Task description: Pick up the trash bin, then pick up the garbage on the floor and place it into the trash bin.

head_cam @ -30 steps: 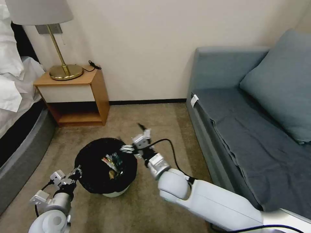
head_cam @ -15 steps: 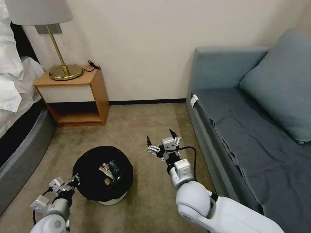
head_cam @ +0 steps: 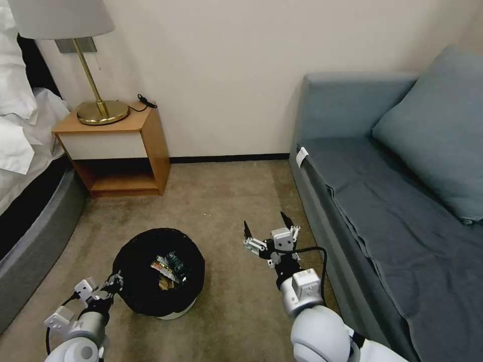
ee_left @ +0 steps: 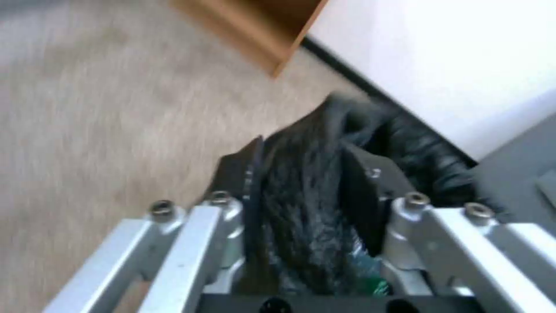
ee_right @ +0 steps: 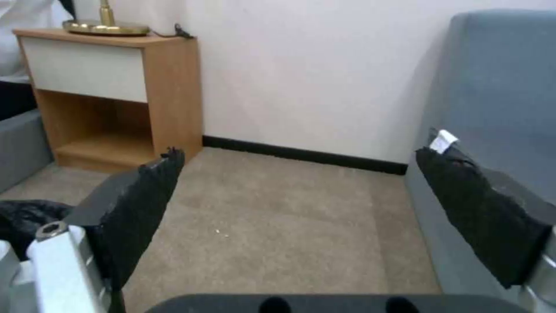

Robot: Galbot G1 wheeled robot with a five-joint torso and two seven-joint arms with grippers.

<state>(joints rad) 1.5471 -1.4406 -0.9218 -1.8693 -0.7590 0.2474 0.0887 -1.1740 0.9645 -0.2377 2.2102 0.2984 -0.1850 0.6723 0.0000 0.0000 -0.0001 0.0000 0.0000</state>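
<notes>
**Bin Being Let Go at Rim, Right Gripper Clear**

While the left gripper (head_cam: 114, 282) lets go of the near-left rim of the bin (head_cam: 158, 271), the bin sits on the carpet (head_cam: 221, 196) in front of the robot, between the bed (head_cam: 30, 226) and the sofa (head_cam: 382, 201).

1. Left gripper: in the left wrist view its fingers (ee_left: 365, 191) are opening around a fold of the black liner at the bin (ee_left: 312, 195) rim, one finger on each side of the fold.

2. Bin: it stands upright, its white base visible below the liner. Garbage (head_cam: 168, 266) lies inside it: a red-and-white piece, a dark green-labelled piece and a brown piece can be made out, touching one another. Individual pieces cannot be separated further.

3. Right gripper (head_cam: 269, 231): it hangs above bare carpet to the right of the bin, well apart from it and near the sofa front. Its jaws are spread wide with nothing between them; in the right wrist view both black fingers (ee_right: 139, 200) frame bare carpet (ee_right: 278, 217).

4. Surroundings: a nightstand (head_cam: 118, 151) carrying a lamp (head_cam: 95, 75) stands against the wall beyond the bin. A cushion (head_cam: 437, 125) rests on the sofa.
</notes>
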